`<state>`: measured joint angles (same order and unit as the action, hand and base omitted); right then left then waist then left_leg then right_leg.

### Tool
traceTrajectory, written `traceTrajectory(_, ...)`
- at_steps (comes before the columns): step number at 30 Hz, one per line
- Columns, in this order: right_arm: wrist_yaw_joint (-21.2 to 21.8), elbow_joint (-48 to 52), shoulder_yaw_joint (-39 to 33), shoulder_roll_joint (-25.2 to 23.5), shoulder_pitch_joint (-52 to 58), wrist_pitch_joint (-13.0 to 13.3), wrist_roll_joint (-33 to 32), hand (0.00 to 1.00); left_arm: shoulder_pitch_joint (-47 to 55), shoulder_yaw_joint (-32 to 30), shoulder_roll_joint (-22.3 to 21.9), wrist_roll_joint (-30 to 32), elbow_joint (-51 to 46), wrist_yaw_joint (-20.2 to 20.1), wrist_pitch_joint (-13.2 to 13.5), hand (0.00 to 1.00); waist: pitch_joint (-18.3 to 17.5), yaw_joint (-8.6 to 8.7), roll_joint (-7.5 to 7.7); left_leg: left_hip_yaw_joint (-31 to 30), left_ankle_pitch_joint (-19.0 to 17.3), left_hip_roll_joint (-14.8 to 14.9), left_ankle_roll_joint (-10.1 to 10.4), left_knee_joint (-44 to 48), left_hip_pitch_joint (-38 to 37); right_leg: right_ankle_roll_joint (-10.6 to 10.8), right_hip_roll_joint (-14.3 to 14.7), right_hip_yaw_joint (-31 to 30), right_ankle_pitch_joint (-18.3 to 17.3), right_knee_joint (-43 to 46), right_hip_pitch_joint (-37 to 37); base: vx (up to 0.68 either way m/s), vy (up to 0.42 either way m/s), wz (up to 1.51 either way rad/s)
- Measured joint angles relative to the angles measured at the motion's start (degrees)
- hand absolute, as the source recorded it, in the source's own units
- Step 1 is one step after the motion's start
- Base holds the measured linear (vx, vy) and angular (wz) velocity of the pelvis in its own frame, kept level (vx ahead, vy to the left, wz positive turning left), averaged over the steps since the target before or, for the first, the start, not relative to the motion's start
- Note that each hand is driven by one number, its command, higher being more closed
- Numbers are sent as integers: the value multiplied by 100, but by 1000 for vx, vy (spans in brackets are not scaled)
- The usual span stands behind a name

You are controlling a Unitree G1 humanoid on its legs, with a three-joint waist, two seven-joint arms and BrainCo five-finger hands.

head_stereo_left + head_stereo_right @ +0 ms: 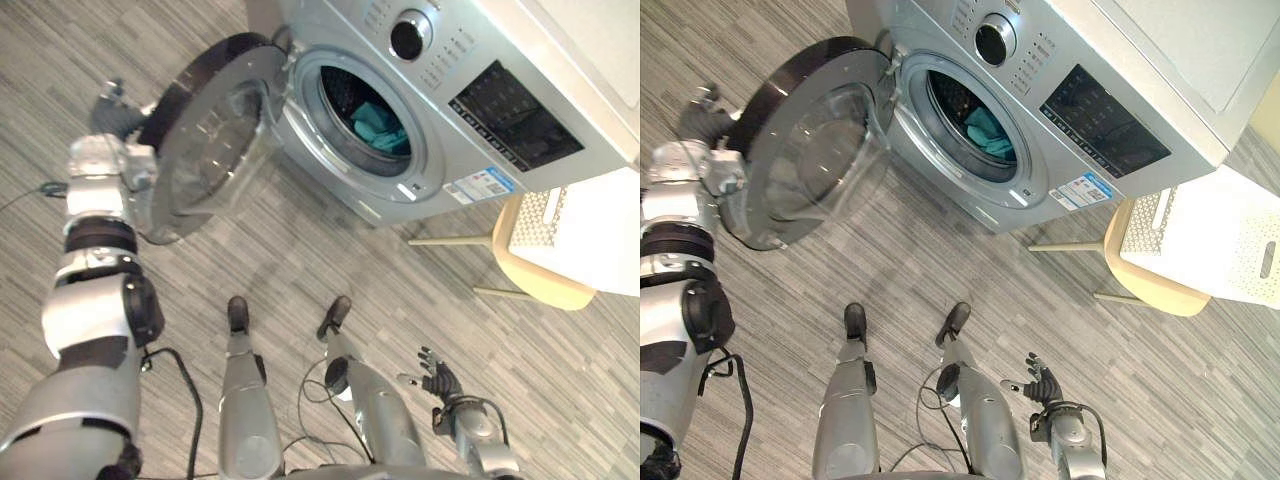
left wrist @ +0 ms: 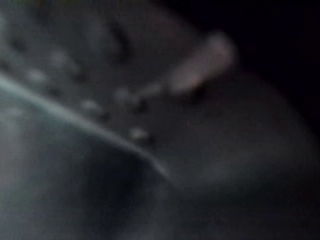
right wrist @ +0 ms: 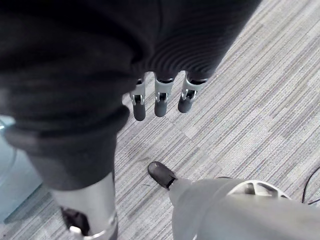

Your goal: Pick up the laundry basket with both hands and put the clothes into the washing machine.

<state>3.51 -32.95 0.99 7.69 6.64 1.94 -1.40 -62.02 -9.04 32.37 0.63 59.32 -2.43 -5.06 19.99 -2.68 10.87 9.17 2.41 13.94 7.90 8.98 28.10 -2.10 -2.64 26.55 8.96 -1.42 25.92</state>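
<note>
Silver-grey, black-banded arms (image 1: 92,318); right hand (image 1: 440,382) dark-covered, silver fingers (image 3: 161,94) dark-tipped.

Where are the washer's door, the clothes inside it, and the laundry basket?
door (image 1: 208,150), left eye view, glass centre.
clothes (image 1: 380,126), left eye view, teal fabric in drum.
laundry basket (image 1: 1220,235), right eye view, white side.

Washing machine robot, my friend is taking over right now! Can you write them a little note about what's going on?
Left hand: raised at the outer edge of the open door of the washing machine.
Right hand: hangs low at the robot's side, open, holding nothing.
Things: teal clothes lie inside the drum. The white laundry basket sits on a pale chair, to the right of the machine.
Done: clothes look loaded, basket out of both hands.
Left: probably just shutting the door.
</note>
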Motion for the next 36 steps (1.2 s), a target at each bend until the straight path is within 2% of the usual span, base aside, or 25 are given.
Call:
traceTrajectory(2,48,35,105,118,33,-7,138,0,272,1051,-390,-516,-21,-142,-84,0,-77,0,-16,87,-33,-80,-57,2,-110,39,-81,-49,27,4,-81,18,87,1)
traceTrajectory(3,62,37,170,200,65,-21,205,0,386,1377,-633,-874,-29,-220,-89,0,-184,-1,-47,109,-40,-104,-71,2,-118,54,-125,-64,47,4,-81,32,161,-5)
traceTrajectory(4,95,45,228,272,70,-55,270,0,534,1721,-980,-1457,-26,-225,-99,0,-346,9,-66,180,-58,-153,-100,2,-153,83,-177,-122,91,2,-84,22,105,-9)
traceTrajectory(5,132,81,227,277,70,-59,308,0,609,1821,-1137,-1782,-26,-144,-99,0,-385,18,-65,229,-74,-186,-124,4,-198,75,-205,-163,116,2,-102,35,137,-15)
traceTrajectory(6,174,141,228,286,69,-59,371,0,726,1909,-1331,-2099,-25,161,-40,0,-394,51,-76,293,-96,-211,-155,6,-300,93,-236,-214,132,-3,-168,23,104,-26)
traceTrajectory(7,218,198,243,286,78,-66,433,0,846,2212,-1415,-2289,-18,461,76,0,-446,74,-75,399,-140,-228,-209,27,-376,125,-258,-324,156,-3,-194,31,140,-29)
traceTrajectory(9,300,252,241,318,107,-84,569,0,913,2647,-1398,-2699,-3,773,89,0,-476,84,-90,574,-184,-272,-253,39,-508,164,-304,-484,185,-11,-226,24,94,-32)
traceTrajectory(13,303,231,224,400,154,-117,776,0,1223,3004,-1201,-3154,-3,836,307,0,-542,136,-145,809,-332,-353,-319,103,-689,244,-353,-710,256,-89,-334,41,71,-24)
traceTrajectory(17,305,-229,193,384,79,-103,938,0,1409,3144,-1082,-3093,240,758,405,0,-752,241,-157,946,-394,-557,-383,103,-777,368,-470,-836,369,-223,-414,53,87,-9)
traceTrajectory(19,303,-534,185,370,-2,-118,1042,0,1489,3135,-964,-2870,548,611,427,0,-946,354,-169,1025,-407,-656,-405,105,-794,442,-561,-936,422,-279,-413,44,103,-11)
traceTrajectory(22,295,-723,105,299,-27,-111,1057,0,1485,3003,-772,-2312,785,592,428,0,-984,420,-170,1077,-424,-728,-433,136,-822,475,-641,-997,470,-279,-415,14,71,-6)
traceTrajectory(30,257,-1098,-242,127,-20,-110,1048,0,1507,2061,-880,-1398,1007,579,354,0,-1072,500,-332,1049,-447,-744,-467,199,-796,471,-672,-955,469,-278,-444,7,11,2)
traceTrajectory(31,250,-1100,-285,125,-12,-106,1042,0,1508,1941,-886,-1330,1007,574,303,0,-1071,500,-381,1049,-447,-736,-466,206,-799,468,-668,-957,467,-278,-447,41,11,0)
traceTrajectory(34,247,-1157,-355,186,124,-105,985,0,1610,1821,-717,-1100,675,141,286,0,-1075,354,-694,974,-457,-704,-452,219,-869,422,-636,-901,433,-277,-571,36,6,8)
traceTrajectory(36,272,-1292,-346,253,187,-85,867,0,2117,1812,-93,-1099,-590,-12,452,0,-1196,204,-1062,862,-518,-666,-382,205,-1042,353,-583,-870,372,-277,-762,14,4,2)
